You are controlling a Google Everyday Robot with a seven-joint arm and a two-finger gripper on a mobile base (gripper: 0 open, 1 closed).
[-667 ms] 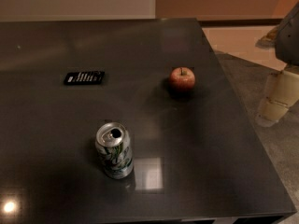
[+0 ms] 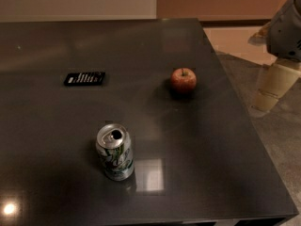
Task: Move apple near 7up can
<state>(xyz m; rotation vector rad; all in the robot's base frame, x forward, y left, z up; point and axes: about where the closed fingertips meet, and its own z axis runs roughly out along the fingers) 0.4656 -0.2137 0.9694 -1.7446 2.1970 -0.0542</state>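
Note:
The apple (image 2: pixel 183 80) is small, red with yellowish patches and a short stem. It stands on the dark table (image 2: pixel 56 46), right of centre. The 7up can (image 2: pixel 114 152) is silver with green and white markings and an opened top. It stands upright near the table's front, left of and closer than the apple. My gripper (image 2: pixel 274 86) hangs off the table's right edge, right of the apple and well apart from it, holding nothing that I can see.
A flat black rectangular object (image 2: pixel 84 78) lies on the table's left part. The table's right edge runs diagonally next to the gripper, with stone floor (image 2: pixel 282 140) beyond. A wall (image 2: pixel 75 1) stands behind the table.
The gripper has shifted slightly to the left at the right edge. The apple and the can have not moved.

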